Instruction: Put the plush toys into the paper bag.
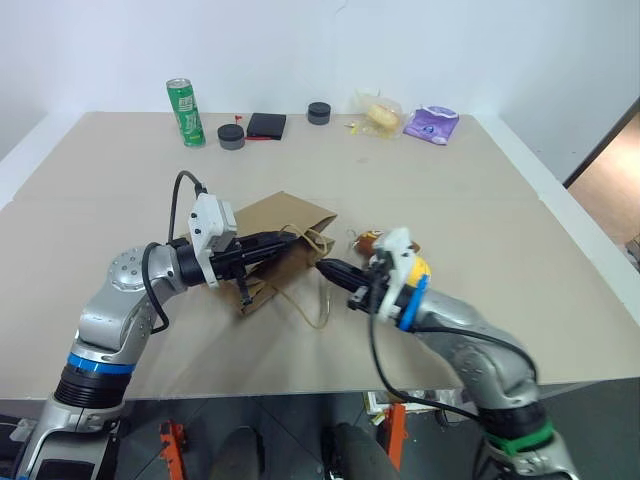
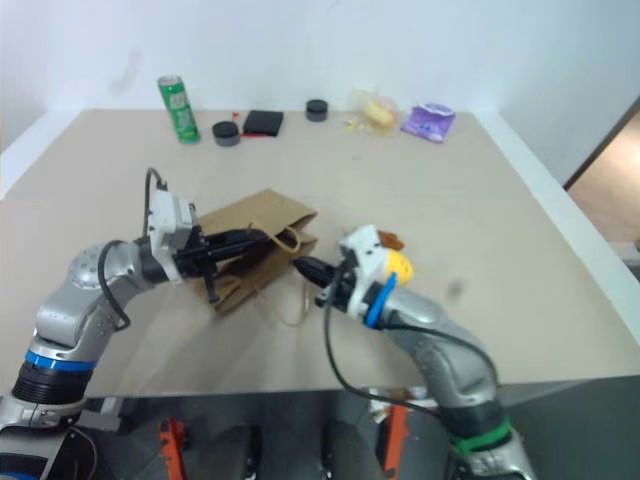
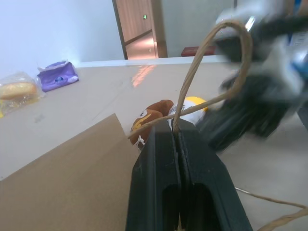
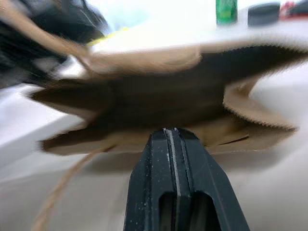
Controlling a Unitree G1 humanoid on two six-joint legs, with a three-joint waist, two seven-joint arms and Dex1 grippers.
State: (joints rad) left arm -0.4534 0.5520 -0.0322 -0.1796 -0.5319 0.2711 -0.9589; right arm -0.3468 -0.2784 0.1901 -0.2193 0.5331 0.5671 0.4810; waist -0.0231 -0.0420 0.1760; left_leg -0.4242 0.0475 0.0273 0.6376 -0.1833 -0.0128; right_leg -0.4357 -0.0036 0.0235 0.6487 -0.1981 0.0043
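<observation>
Paper bag (image 1: pixel 272 235) lying on its side near the middle of the counter (image 1: pixel 480 190), mouth turned toward the robot's right. Left claw (image 1: pixel 283 240), fingers pressed together, pinches one twisted paper handle (image 3: pixel 226 53) at the bag's mouth; the handle loops up from between the fingertips in the left wrist view. Right claw (image 1: pixel 327 268), fingers fully together and holding nothing, sits just at the bag's mouth, its tip at the lower edge of the opening in the right wrist view. A second handle (image 1: pixel 315 300) trails loose on the counter below the mouth. Brown plush toy (image 1: pixel 368 241) and yellow and white plush toy (image 3: pixel 192 107) lie side by side on the counter just beyond the bag's mouth, outside the bag, partly hidden behind the right wrist. Well behind the bag, along the far edge: green can (image 1: pixel 184 112), two dark round items (image 1: pixel 231 136), black wallet-like item (image 1: pixel 266 126), yellow item in clear wrap (image 1: pixel 378 115), purple packet (image 1: pixel 432 123).
</observation>
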